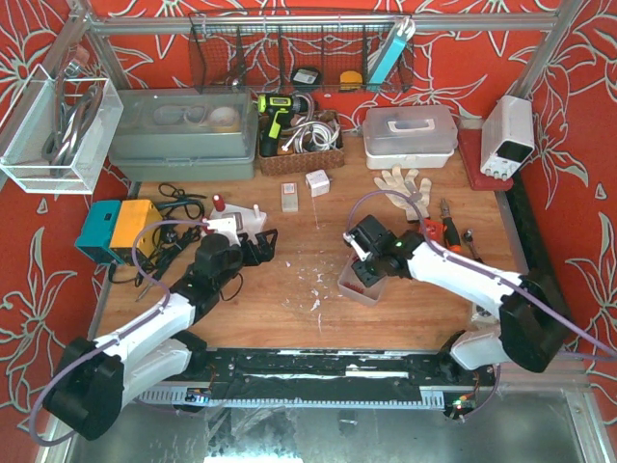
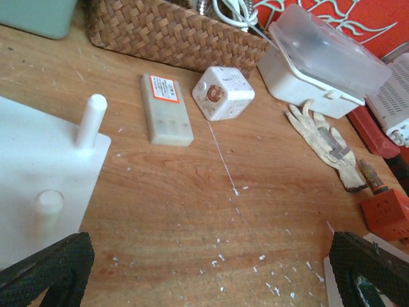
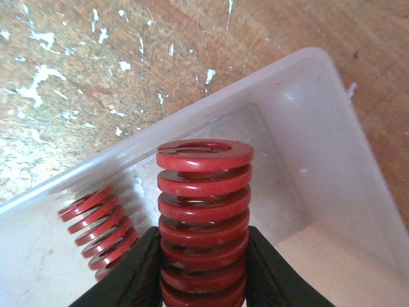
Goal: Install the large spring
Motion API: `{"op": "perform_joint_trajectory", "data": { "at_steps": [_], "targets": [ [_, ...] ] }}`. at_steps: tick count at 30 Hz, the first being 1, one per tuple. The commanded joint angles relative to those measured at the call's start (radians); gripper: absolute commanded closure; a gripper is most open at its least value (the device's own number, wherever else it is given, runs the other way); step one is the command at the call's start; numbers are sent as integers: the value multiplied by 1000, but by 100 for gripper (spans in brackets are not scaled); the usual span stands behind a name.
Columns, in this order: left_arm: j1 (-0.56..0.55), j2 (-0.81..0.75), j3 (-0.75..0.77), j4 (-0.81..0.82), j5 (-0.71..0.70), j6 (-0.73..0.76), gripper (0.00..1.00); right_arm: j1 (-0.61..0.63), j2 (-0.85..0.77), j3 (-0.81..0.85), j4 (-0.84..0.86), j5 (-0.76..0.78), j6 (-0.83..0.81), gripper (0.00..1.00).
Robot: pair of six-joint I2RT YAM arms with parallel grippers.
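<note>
Top external view shows us the wooden table (image 1: pixel 318 217), the white peg plate (image 1: pixel 236 229) at 9 o'clock of centre, and the clear bin (image 1: pixel 364 289) at 4 o'clock. Our right gripper (image 3: pixel 203 256) clamps the large spring (image 3: pixel 204 192) over the bin, a smaller spring (image 3: pixel 99 224) lying at its 8 o'clock. Our left gripper (image 2: pixel 211 281) gapes wide, holding nothing, near the plate.

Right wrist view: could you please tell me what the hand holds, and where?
The right hand grips the large red spring by its near-end coils.
</note>
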Motion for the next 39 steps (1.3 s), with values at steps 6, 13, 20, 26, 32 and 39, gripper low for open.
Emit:
{"op": "perform_joint_trajectory", "data": {
  "at_steps": [6, 13, 20, 26, 32, 39],
  "targets": [
    [-6, -25, -3, 143, 229, -73, 16, 4, -246, -25, 62, -66, -38, 100],
    [-18, -4, 114, 36, 456, -67, 35, 94, -355, -128, 393, -69, -94, 100],
    [-72, 40, 226, -73, 598, -50, 27, 182, -290, -151, 595, -35, -138, 100],
    [-99, 91, 236, -64, 620, -79, 29, 190, -278, -186, 674, -37, -130, 100],
    [-125, 155, 239, 14, 694, -139, 33, 194, -268, -195, 686, -55, -127, 100],
    [-156, 199, 242, 50, 684, -163, 34, 198, -252, -188, 686, -87, -123, 100]
  ]
}}
